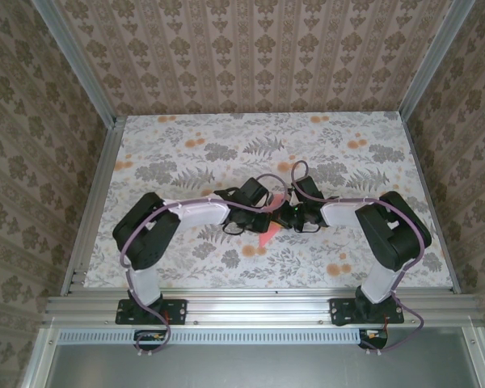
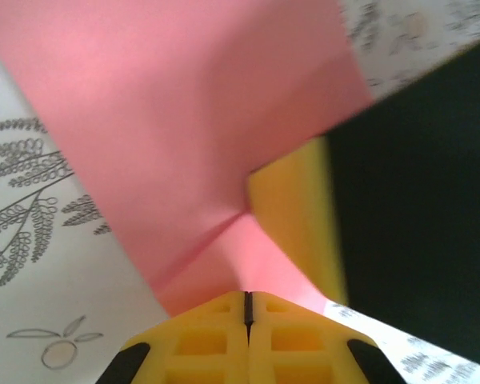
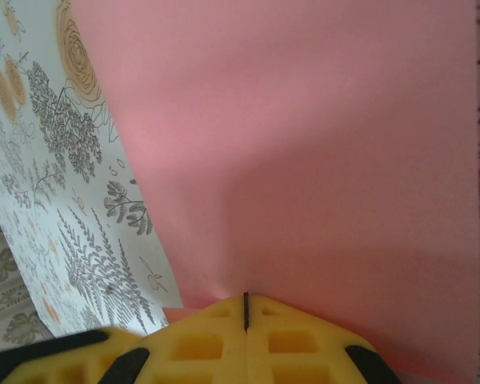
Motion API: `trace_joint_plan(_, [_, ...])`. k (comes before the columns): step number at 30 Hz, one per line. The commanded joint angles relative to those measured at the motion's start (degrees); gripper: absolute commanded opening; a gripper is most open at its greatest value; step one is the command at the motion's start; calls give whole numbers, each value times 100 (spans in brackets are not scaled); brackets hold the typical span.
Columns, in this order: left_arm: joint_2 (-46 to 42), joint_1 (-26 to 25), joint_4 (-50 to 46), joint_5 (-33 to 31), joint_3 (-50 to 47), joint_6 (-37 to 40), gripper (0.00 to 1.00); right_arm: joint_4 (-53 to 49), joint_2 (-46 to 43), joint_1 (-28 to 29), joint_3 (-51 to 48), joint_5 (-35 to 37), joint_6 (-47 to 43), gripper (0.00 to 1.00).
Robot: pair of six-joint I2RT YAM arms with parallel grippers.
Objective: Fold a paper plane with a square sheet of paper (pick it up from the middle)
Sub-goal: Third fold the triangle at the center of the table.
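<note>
You have beige wallpaper (image 1: 250,56) with brown floral stripes closing in the top, left and right of the frame. Silver metal posts (image 1: 73,61) run down the corners. The tabletop (image 1: 194,137) has a pale cover printed with grey leaves and orange blossoms. Along the bottom you see an aluminium rail (image 1: 259,307), then a grey panel (image 1: 250,364). Light is soft and even.

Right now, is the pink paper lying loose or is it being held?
Held. The left gripper and right gripper are both shut on the pink paper, which creases near the left.
</note>
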Motion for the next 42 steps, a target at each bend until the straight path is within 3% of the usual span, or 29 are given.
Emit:
trace_joint_plan(1, [141,28,24,-248,-189,-255,3,-93,-160,17,-13,31,-33,9])
trace_joint_plan(8, [-158,-60,317,-257,-825,-493,3,-508,-874,-36,9,37,-362,12])
trace_joint_plan(11, [-149,-82,246,-248,-748,-434,3,-445,-870,-19,-89,-213,-312,10])
trace_joint_plan(16, [-144,-78,100,-210,-637,-340,3,-662,-695,-80,-334,425,-421,8])
trace_joint_plan(22, [-172,-94,76,-190,-642,-287,3,-627,-233,-115,-302,399,-534,8])
trace_joint_plan(26, [-163,-103,61,-207,-691,-302,3,-1020,-663,-98,-142,496,-592,8])
trace_joint_plan(30, [-173,-103,111,-210,-707,-374,3,-617,-928,-84,-216,120,-520,8])
trace_joint_plan(42, [-648,44,82,-174,-567,-414,9,-701,-194,-212,-430,470,-994,5])
